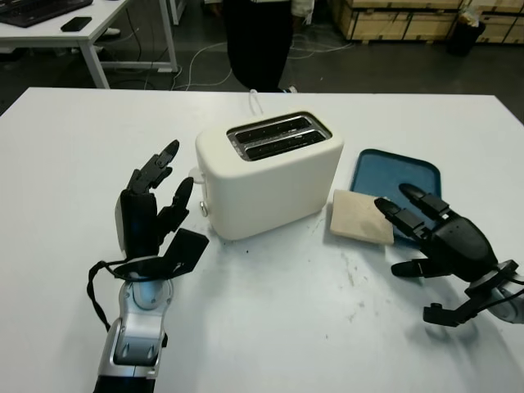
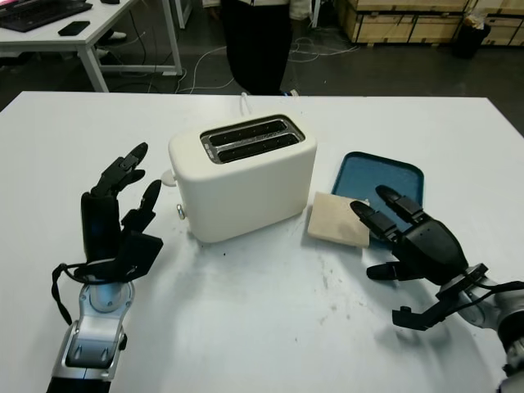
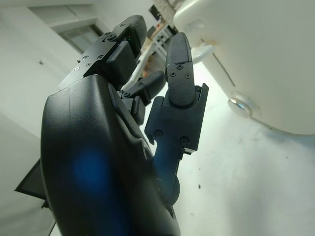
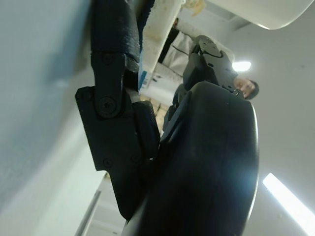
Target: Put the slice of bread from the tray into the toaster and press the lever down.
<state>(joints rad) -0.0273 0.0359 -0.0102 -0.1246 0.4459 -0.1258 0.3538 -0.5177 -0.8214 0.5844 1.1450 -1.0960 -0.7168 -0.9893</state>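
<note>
- Standing at the top centre of the head views, a person is cut off above the waist.
- No legible writing is found on the white toaster; both slots are seen empty.
- The slice of bread is laid half off the near left corner of the blue tray, right of the toaster.
- The right hand is held open just beside the bread.
- The left hand is raised open at lower left, near the toaster's lever, seen closer in the left wrist view.
</note>
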